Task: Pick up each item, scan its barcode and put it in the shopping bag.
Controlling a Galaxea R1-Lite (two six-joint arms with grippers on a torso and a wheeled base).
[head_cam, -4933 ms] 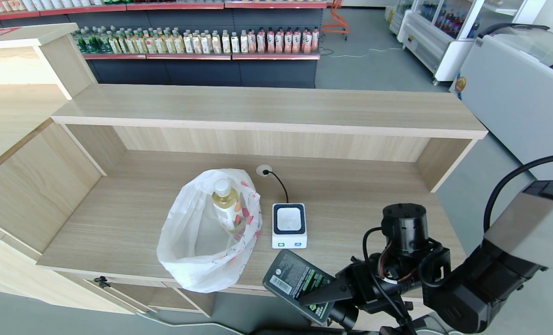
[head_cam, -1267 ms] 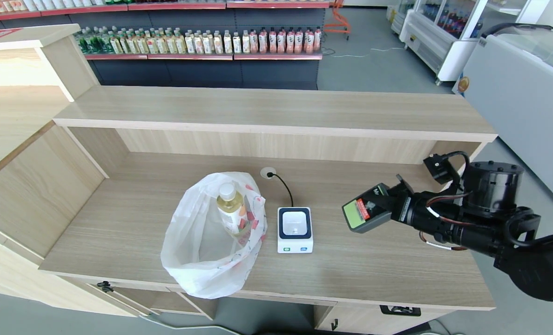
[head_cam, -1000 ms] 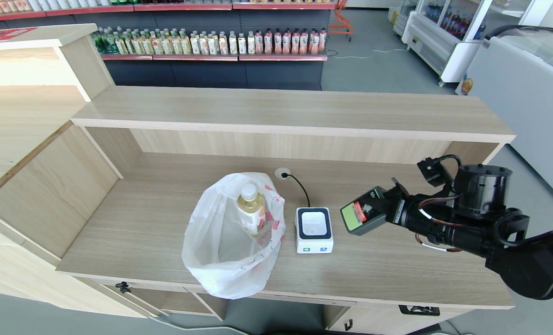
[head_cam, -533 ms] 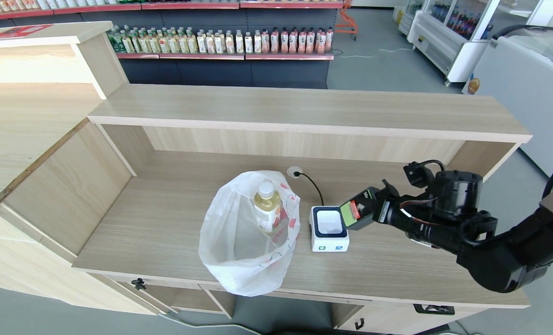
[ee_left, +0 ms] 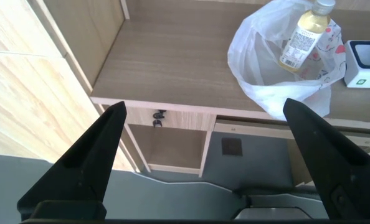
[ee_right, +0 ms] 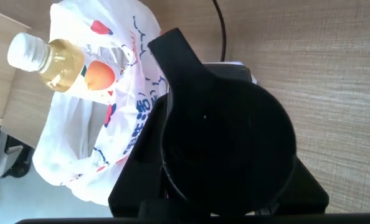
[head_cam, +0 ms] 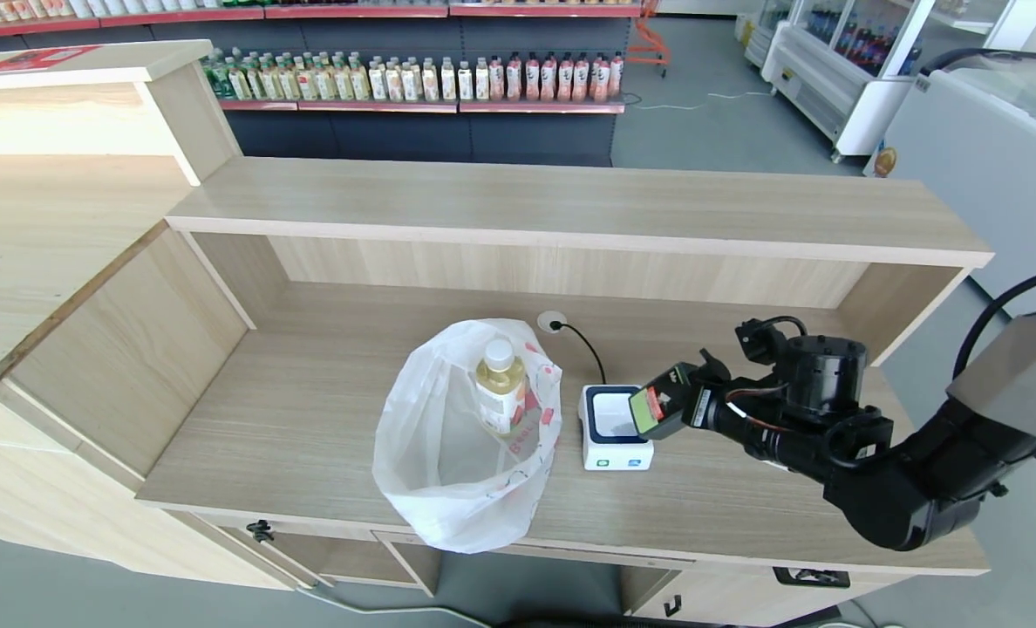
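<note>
Head view: right gripper (head_cam: pixel 684 399) clamps a dark packet (head_cam: pixel 655 408) over the right edge of the scanner (head_cam: pixel 607 420). Just left of the scanner stands the shopping bag (head_cam: pixel 435 475), with a bottle (head_cam: pixel 500 397) inside. Left gripper (ee_left: pixel 203 168) gapes wide, empty.

Rt edge of scanner (head_cam: pixel 610 427) hidden behind pack (head_cam: pixel 657 403).

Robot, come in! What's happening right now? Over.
Right gripper shut on packet, beside scanner. Left gripper open. Bottle in shopping bag. Nothing in the way.
</note>
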